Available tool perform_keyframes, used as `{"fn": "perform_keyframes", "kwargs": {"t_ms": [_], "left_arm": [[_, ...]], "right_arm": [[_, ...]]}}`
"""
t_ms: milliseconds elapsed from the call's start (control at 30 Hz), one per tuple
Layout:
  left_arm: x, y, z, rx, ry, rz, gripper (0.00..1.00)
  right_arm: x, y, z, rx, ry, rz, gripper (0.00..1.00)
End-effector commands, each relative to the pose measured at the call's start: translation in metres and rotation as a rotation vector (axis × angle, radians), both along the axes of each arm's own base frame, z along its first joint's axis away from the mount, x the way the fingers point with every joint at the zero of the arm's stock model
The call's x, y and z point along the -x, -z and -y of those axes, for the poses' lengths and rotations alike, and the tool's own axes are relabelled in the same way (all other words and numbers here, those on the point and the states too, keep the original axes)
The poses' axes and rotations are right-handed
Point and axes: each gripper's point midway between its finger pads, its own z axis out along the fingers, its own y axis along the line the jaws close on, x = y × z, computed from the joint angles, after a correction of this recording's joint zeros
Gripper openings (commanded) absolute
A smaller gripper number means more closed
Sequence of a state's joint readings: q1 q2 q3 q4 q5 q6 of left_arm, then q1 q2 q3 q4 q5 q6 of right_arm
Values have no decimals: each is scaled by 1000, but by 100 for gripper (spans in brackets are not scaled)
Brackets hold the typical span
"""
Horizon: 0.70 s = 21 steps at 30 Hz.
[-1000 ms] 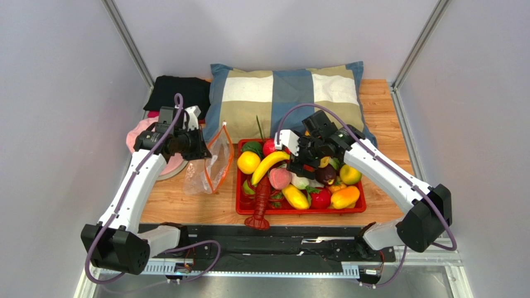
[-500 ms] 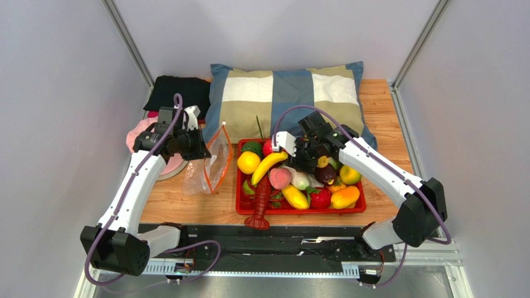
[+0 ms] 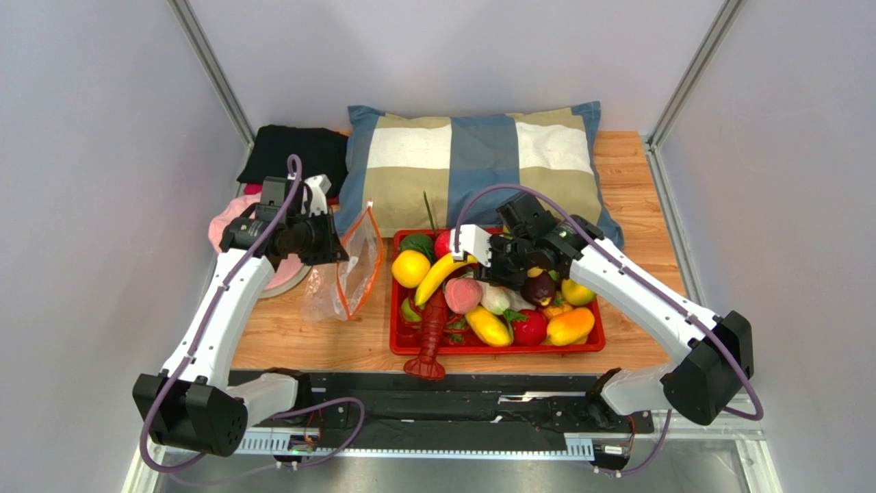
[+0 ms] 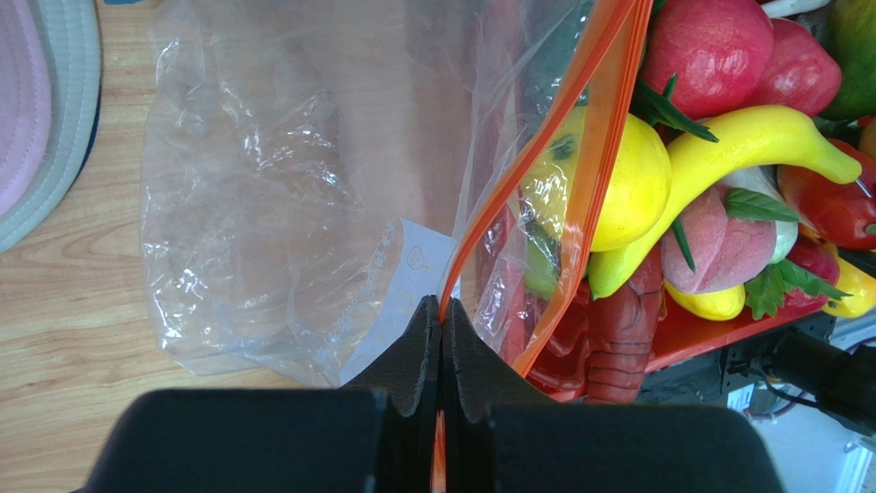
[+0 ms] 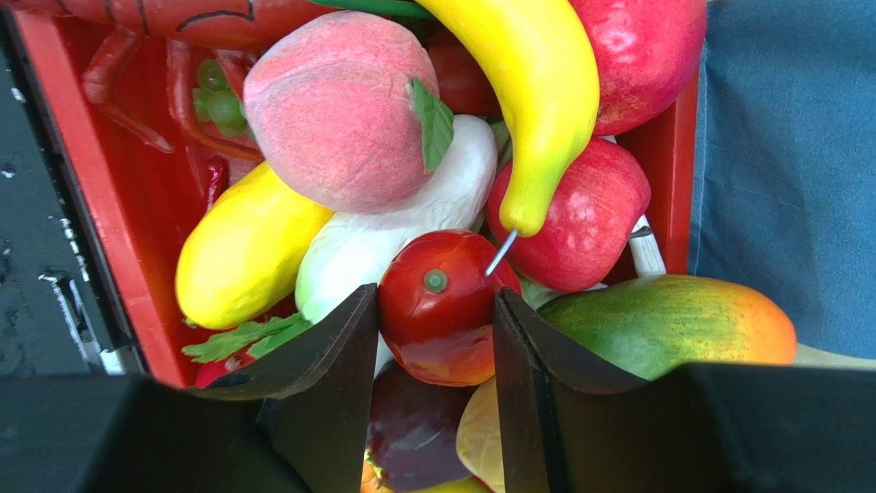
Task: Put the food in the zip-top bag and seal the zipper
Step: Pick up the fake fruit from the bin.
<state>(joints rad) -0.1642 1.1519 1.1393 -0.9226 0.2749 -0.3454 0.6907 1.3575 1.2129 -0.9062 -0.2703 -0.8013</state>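
Early stage, first pick only. Pinching the zipper [image 4: 535, 154] partway along one side with the left claw [image 4: 442, 318], pressed tight together on the orange strip. Holding the bag [image 4: 288, 205] up off the tabletop [image 4: 62, 308] that way, mouth gaping toward the tray [image 3: 494, 349], just beside it. No food inside the bag: just clear crinkled film, with fruit showing through from behind. Zero items bagged.

Reaching into the tray pile with the right claw [image 5: 437, 298]. Gripping a tomato [image 5: 442, 329] between both fingers, pads against its sides, so pinching it as far as the wrist view tells. Not lifted by the look of it: low in the heap, hard against the mango [image 5: 668, 324], a white vegetable [image 5: 401, 226] and a dark fruit [image 5: 411, 442] underneath. Banana [image 5: 524, 82], peach [image 5: 334, 108], lemon [image 4: 617, 180], lobster [image 3: 430, 334] and the rest all in or on the tray.

Left to do, judging from this: lift tomato clear, carry across to the bag mouth, drop in, repeat for more food, then press along the zipper to close. Sealing not begun; unzipped along the whole visible length. Nearly all of the job ahead. Worth watching the tomato's glossy skin for slip on lift, and the floppy bag mouth for sagging shut on the drop.
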Motion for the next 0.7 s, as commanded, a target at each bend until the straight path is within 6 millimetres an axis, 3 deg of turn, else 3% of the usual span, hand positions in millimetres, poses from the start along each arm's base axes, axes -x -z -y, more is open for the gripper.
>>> {"fn": "perform_keyframes", "kwargs": {"t_ms": [0,233,367,567,667], "left_arm": [[-1,-8,1,-3,18,50,0],[1,-12,4,12,38,60,0],[6,-14,6,25,53,63,0],[12,-25,7,38,58,77,0],[16,-34,10,60,72,78,0]], "right_arm": [[9,-35,-3,-71,7,19,26],[34,-59,-2,-155,-3,-11,26],[38,-100,-20,-319,-4,14,18],[18,-168,-58,-582,77,39,1],[12,-190,-74,-671,85,25,0]]}}
